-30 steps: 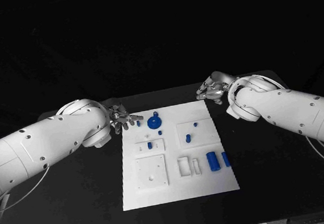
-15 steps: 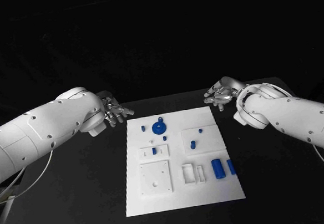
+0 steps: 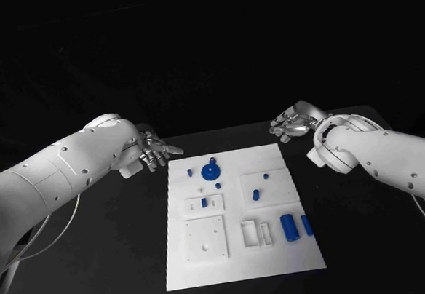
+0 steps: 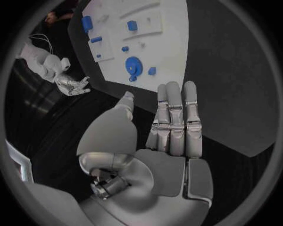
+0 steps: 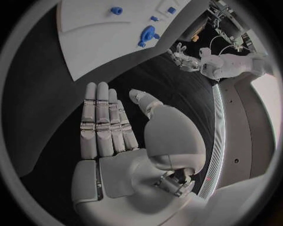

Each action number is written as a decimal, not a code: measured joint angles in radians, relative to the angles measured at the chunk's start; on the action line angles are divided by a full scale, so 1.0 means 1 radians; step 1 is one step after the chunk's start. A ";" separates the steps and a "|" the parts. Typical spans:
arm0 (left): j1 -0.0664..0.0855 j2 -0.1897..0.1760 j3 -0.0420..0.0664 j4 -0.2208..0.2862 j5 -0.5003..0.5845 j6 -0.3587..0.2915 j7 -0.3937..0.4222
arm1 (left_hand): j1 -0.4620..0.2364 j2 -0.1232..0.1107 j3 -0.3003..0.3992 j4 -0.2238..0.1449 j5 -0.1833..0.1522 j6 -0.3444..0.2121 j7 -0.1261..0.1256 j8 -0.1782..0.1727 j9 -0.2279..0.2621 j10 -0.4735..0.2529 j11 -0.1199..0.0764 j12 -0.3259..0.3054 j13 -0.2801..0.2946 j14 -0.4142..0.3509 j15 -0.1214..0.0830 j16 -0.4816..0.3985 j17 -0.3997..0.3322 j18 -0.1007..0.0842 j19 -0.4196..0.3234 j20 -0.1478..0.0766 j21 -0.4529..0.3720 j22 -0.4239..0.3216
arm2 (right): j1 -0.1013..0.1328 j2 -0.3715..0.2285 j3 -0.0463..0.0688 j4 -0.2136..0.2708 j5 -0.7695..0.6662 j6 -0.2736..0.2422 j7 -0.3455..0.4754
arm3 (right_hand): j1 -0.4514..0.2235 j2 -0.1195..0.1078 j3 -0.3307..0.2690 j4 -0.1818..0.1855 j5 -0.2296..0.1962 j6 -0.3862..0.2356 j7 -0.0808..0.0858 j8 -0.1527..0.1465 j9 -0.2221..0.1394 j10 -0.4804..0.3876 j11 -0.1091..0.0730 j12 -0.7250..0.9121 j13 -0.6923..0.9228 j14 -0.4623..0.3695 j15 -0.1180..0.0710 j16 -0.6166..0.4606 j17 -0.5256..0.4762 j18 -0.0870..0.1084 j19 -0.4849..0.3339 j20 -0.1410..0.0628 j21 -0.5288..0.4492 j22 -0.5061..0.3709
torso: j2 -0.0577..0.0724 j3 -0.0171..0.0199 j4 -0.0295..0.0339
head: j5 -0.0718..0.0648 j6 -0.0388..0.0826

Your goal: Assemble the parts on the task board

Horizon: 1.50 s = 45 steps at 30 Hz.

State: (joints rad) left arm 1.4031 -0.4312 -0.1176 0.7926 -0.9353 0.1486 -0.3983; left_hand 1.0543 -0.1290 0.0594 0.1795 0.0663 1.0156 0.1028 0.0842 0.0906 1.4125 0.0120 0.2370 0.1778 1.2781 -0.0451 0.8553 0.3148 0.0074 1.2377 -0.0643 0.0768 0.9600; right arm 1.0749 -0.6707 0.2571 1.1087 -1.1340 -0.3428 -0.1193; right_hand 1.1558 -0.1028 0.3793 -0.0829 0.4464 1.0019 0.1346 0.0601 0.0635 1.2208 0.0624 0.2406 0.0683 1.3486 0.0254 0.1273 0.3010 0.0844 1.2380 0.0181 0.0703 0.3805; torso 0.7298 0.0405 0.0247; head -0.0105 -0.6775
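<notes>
We see the task board (image 3: pixel 243 260) at the centre of the black table (image 3: pixel 112 263), with a blue disc (image 3: pixel 211 170) toward its 12 o'clock edge and two blue cylinders (image 3: pixel 289 227) near 4 o'clock. The left hand (image 3: pixel 151 151) at 10 o'clock and the right hand (image 3: pixel 290 123) at 2 o'clock hang beyond the board's far corners, fingers straight and empty; bare tabletop flanks both long edges.

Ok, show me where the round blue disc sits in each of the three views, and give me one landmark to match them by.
Head view: the round blue disc lies near the far end of the white board, between the two hands.
Left wrist view: the disc lies on the board just beyond the left hand.
Right wrist view: the disc lies by the board's edge, past the right hand.
Shared landmark: the white board.
</notes>
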 measured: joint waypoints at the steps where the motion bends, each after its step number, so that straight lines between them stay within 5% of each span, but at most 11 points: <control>1: 0.000 0.005 0.000 -0.009 -0.002 0.006 0.004 | 0.000 -0.019 0.007 0.030 -0.008 0.020 -0.012 0.016 -0.001 0.016 -0.008 0.014 0.008 0.009 -0.009 0.027 0.013 0.000 0.013 -0.005 0.009 0.006 | 0.002 0.000 0.000 0.000 0.006 -0.002 0.003 | 0.000 0.000 0.000 0.000 0.000 0.000 0.000 0.000 0.000 0.000 0.000 -0.003 -0.002 0.000 0.000 0.000 -0.008 0.000 0.000 0.000 0.000 -0.015 | 0.001 0.0000 -0.0002 | 0.000 0.001; 4: -0.003 0.019 -0.001 -0.035 -0.014 0.021 0.017 | 0.010 -0.030 0.000 0.060 -0.009 0.047 -0.027 0.052 0.029 0.016 -0.019 0.082 0.054 -0.012 -0.018 0.146 0.068 0.000 0.021 -0.012 0.043 0.066 | 0.007 0.001 0.000 0.000 0.022 -0.006 0.014 | 0.000 0.000 0.000 0.000 0.000 -0.003 0.003 0.000 0.000 0.000 0.000 -0.009 -0.004 0.000 0.000 0.000 -0.034 0.000 0.009 0.001 0.000 -0.072 | 0.006 0.0006 -0.0019 | 0.001 0.006; 7: -0.008 0.031 -0.003 -0.056 -0.027 0.032 0.026 | 0.010 -0.030 0.000 0.060 -0.003 0.028 -0.039 0.129 0.096 -0.010 -0.032 0.187 0.123 -0.030 -0.031 0.252 0.104 0.000 0.016 -0.026 0.088 0.147 | 0.012 0.003 0.000 0.001 0.034 -0.011 0.022 | 0.000 0.000 0.000 0.000 0.000 -0.004 0.004 0.000 0.000 0.000 0.000 -0.014 -0.004 -0.004 0.004 0.000 -0.051 0.000 0.011 0.000 0.000 -0.112 | 0.011 0.0017 -0.0043 | 0.004 0.010; 12: -0.015 0.046 -0.005 -0.081 -0.042 0.047 0.039 | 0.005 -0.030 0.003 0.063 0.008 -0.114 -0.065 0.437 0.406 -0.084 -0.051 0.393 0.235 -0.059 -0.042 0.388 0.118 0.000 0.000 -0.042 0.145 0.291 | 0.018 0.004 0.000 0.003 0.047 -0.016 0.031 | 0.000 0.000 0.000 0.000 0.000 -0.004 0.004 0.000 0.000 0.000 0.000 -0.021 -0.003 -0.004 0.004 0.006 -0.081 0.000 0.018 0.000 0.007 -0.186 | 0.019 0.0035 -0.0093 | 0.007 0.015; 15: -0.017 0.054 -0.007 -0.090 -0.046 0.056 0.044 | -0.005 -0.021 0.007 0.067 0.037 -0.145 -0.081 0.533 0.529 -0.099 -0.061 0.462 0.259 -0.059 -0.042 0.426 0.116 0.000 0.000 -0.042 0.145 0.329 | 0.022 0.004 0.000 0.005 0.052 -0.019 0.033 | 0.000 0.000 -0.003 0.003 0.000 -0.007 0.007 0.000 0.000 0.000 0.000 -0.025 -0.003 -0.005 0.005 0.010 -0.095 0.000 0.022 0.003 0.019 -0.224 | 0.023 0.0054 -0.0122 | 0.008 0.019; 17: -0.018 0.057 -0.009 -0.093 -0.047 0.062 0.046 | -0.012 -0.014 0.007 0.067 0.062 -0.153 -0.085 0.562 0.578 -0.102 -0.064 0.489 0.266 -0.063 -0.047 0.439 0.116 0.000 0.000 -0.041 0.145 0.344 | 0.023 0.004 0.000 0.006 0.054 -0.020 0.034 | 0.000 0.000 -0.003 0.003 0.000 -0.007 0.007 0.000 0.000 0.000 0.000 -0.025 -0.003 -0.007 0.007 0.010 -0.100 0.000 0.022 0.003 0.020 -0.237 | 0.026 0.0060 -0.0137 | 0.007 0.020; 20: -0.020 0.062 -0.012 -0.096 -0.050 0.070 0.049 | -0.020 -0.006 0.010 0.063 0.089 -0.164 -0.089 0.581 0.629 -0.120 -0.064 0.519 0.272 -0.064 -0.047 0.449 0.113 0.000 0.000 -0.041 0.145 0.348 | 0.025 0.004 0.000 0.009 0.056 -0.021 0.036 | 0.000 0.000 -0.003 0.003 0.000 -0.007 0.007 0.000 0.000 0.000 0.000 -0.029 -0.003 -0.007 0.007 0.010 -0.104 0.000 0.022 0.003 0.026 -0.248 | 0.029 0.0073 -0.0155 | 0.005 0.021; 24: -0.021 0.069 -0.017 -0.104 -0.055 0.077 0.054 | -0.024 -0.001 0.010 0.055 0.091 -0.164 -0.089 0.554 0.657 -0.121 -0.062 0.534 0.258 -0.064 -0.047 0.449 0.100 0.000 0.000 -0.041 0.141 0.348 | 0.027 0.004 0.000 0.012 0.059 -0.023 0.037 | 0.000 0.000 -0.003 0.003 0.000 -0.007 0.007 0.000 0.000 0.000 0.000 -0.030 -0.003 -0.008 0.008 0.010 -0.110 0.000 0.022 0.003 0.031 -0.264 | 0.032 0.0081 -0.0174 | 0.003 0.022; 40: -0.032 0.086 -0.029 -0.124 -0.075 0.119 0.061 | -0.035 -0.001 0.012 0.071 0.091 -0.160 -0.085 0.516 0.663 -0.128 -0.062 0.538 0.242 -0.070 -0.046 0.453 0.088 0.000 0.000 -0.041 0.138 0.348 | 0.030 0.004 0.000 0.020 0.064 -0.026 0.037 | 0.000 0.000 -0.003 0.003 0.000 -0.019 0.011 0.000 0.000 -0.013 0.013 -0.053 -0.005 -0.028 0.022 0.003 -0.129 0.000 0.008 0.017 0.032 -0.288 | 0.035 0.0082 -0.0203 | -0.013 0.017; 45: -0.037 0.091 -0.031 -0.132 -0.079 0.129 0.062 | -0.039 0.003 0.009 0.068 0.091 -0.157 -0.081 0.511 0.663 -0.132 -0.058 0.538 0.238 -0.070 -0.046 0.453 0.084 0.000 0.000 -0.041 0.134 0.348 | 0.031 0.004 0.000 0.024 0.066 -0.027 0.037 | -0.004 -0.004 0.007 0.010 0.003 -0.022 0.015 0.000 0.000 -0.035 0.031 -0.079 -0.006 -0.055 0.036 -0.016 -0.158 0.000 -0.022 0.029 0.020 -0.305 | 0.036 0.0073 -0.0196 | -0.017 0.016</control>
State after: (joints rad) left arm 1.3656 -0.3404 -0.1485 0.6605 -1.0147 0.2779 -0.3365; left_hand 1.0149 -0.1256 0.0680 0.2470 0.1575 0.8590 0.0214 0.5954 0.7536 1.2808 -0.0464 0.7753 0.4158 1.2086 -0.0911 1.3081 0.3988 0.0075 1.2381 -0.1056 0.2105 1.3078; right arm 1.1055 -0.6670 0.2573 1.1332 -1.0677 -0.3696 -0.0826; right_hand 1.1517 -0.1069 0.3863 -0.0732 0.4497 0.9803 0.1491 0.0600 0.0635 1.1861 0.0929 0.1616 0.0620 1.2939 0.0617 0.1110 0.1433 0.0842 1.2161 0.0469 0.0898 0.0759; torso 0.7654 0.0477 0.0052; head -0.0279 -0.6610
